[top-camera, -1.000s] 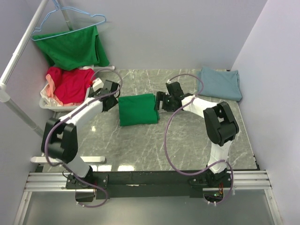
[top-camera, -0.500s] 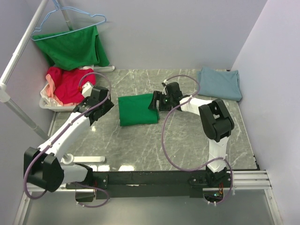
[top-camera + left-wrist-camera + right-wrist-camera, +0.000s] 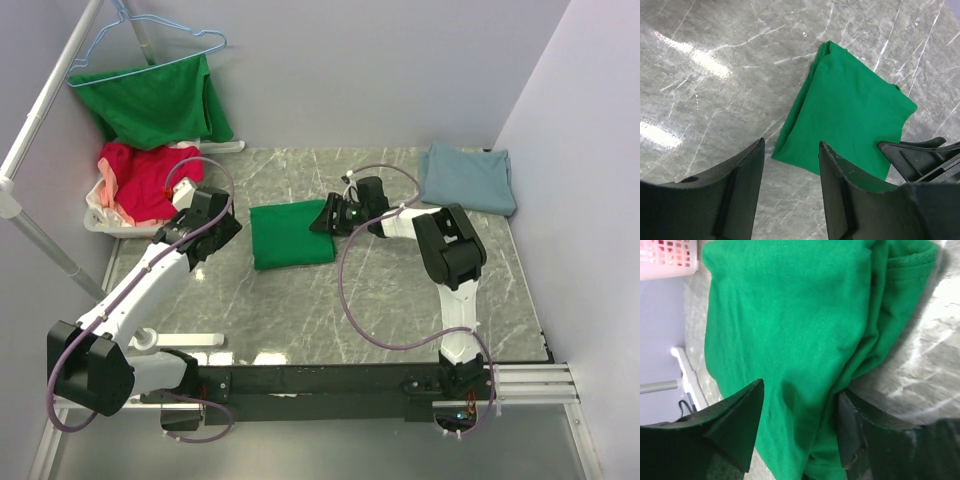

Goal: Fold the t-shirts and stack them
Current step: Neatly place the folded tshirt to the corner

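Right now, your biggest surface is the grey marbled counter (image 3: 400, 300), which carries most of what you are working with. Off its far left corner a hanging green t-shirt (image 3: 155, 105) drapes over a pale blue hanger (image 3: 150, 63). Near the middle of the counter, slightly toward the far side, lies the folded green t-shirt (image 3: 290, 236), pressed into a flat, rough rectangle. At the far right corner you have a blue-grey t-shirt (image 3: 470, 178), folded and lying flat, well apart from the green one. At the left edge a white basket (image 3: 100, 222) holds a crumpled red t-shirt (image 3: 150, 180), with a pink t-shirt (image 3: 100, 195) bunched at its left side. Your right end effector (image 3: 322, 217) sits at the right edge of the folded green t-shirt. In its wrist view the fingers (image 3: 735, 425) stand spread with that edge of green cloth between them, and you cannot tell from these views whether either finger is pressing the cloth. Your left end effector (image 3: 222, 222) hangs over bare counter just left of the folded green t-shirt, apart from it, with its fingers (image 3: 740, 190) spread and gripping nothing.
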### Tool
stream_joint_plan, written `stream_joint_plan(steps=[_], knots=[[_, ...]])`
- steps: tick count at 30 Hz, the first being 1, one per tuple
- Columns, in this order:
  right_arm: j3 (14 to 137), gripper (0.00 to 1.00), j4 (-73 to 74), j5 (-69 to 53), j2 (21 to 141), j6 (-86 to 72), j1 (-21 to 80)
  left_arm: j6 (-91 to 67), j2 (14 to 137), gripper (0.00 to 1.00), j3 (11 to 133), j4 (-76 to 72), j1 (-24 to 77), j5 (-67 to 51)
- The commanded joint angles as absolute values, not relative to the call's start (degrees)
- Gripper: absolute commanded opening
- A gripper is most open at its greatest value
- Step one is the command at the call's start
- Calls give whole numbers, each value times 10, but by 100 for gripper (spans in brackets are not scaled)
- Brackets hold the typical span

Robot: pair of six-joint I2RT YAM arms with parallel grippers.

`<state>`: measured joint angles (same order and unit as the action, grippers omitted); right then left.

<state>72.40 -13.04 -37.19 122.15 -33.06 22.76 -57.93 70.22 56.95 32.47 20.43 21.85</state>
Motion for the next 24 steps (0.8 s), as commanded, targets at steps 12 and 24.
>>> stream_joint_plan(steps=[12, 24], knots=[[792, 0, 7, -388, 1255, -282, 233, -570, 673, 54, 591, 340, 203, 222], [904, 0, 271, -115, 1195, -167, 215, -563, 680, 53, 593, 339, 203, 221]])
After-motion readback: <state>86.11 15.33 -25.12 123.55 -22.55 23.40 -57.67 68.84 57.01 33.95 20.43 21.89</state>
